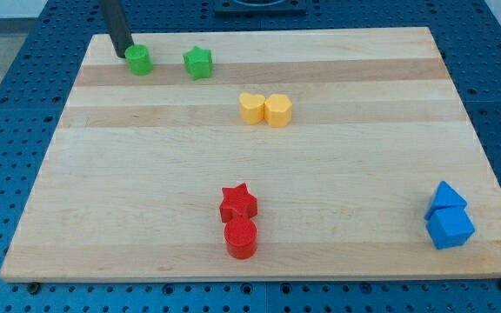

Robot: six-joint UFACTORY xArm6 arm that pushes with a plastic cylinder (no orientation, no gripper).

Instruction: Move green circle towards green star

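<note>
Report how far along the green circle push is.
Done: my tip sits against the green circle on its side toward the view's left, opposite the green star. In hand: the push toward the view's right. Left: a gap of bare board between circle and star has to be closed.

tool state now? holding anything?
No gripper, only a rod: my tip holds nothing. It sits against the green circle on the view's left side, opposite the green star.

No legible text, label, brand, number or sign appears anywhere in the camera view: the bench (337, 165) and every coloured block on it are unmarked.
</note>
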